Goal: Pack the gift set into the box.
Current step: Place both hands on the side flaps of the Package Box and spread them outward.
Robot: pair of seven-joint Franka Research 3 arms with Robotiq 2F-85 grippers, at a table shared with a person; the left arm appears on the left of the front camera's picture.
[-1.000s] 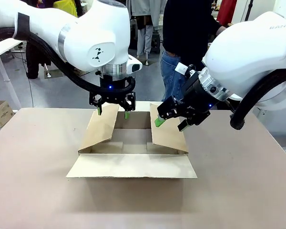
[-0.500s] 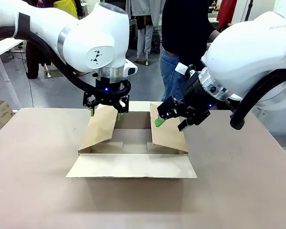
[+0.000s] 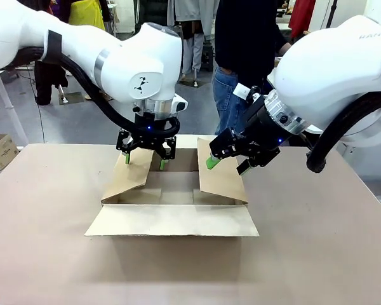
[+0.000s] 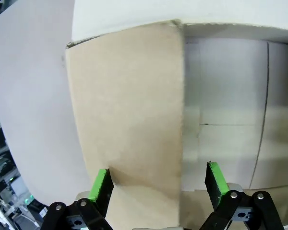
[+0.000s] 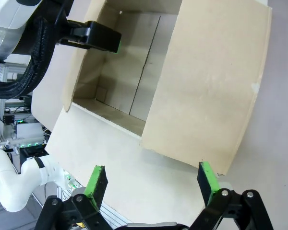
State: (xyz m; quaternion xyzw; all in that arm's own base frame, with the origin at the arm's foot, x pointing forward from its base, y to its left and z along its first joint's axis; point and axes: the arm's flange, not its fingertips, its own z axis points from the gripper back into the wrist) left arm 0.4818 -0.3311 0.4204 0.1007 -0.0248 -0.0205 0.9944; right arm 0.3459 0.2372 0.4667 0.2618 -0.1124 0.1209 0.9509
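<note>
The box (image 3: 171,219), a brown cardboard carton, stands in the middle of the table with its front and back flaps spread, its side flaps leaning inward and its inside bare. My left gripper (image 3: 144,160) is open, its green fingertips astride the top edge of the left flap (image 3: 130,175). In the left wrist view that flap (image 4: 129,110) runs up between the left gripper's (image 4: 158,184) fingers. My right gripper (image 3: 227,165) hovers open over the right flap (image 3: 221,184); the right wrist view shows this flap (image 5: 211,91) ahead of the gripper (image 5: 151,182). The gift set is out of view.
A person (image 3: 241,57) in dark clothes stands at the far side of the table (image 3: 44,254). A small printed cardboard box (image 3: 0,149) sits on the floor at far left. The left arm's gripper (image 5: 93,38) appears in the right wrist view above the carton.
My left gripper has moved down and slightly left onto the left flap's edge, pressing it outward. The carton has shifted a little to the left. The right arm has stayed still.
</note>
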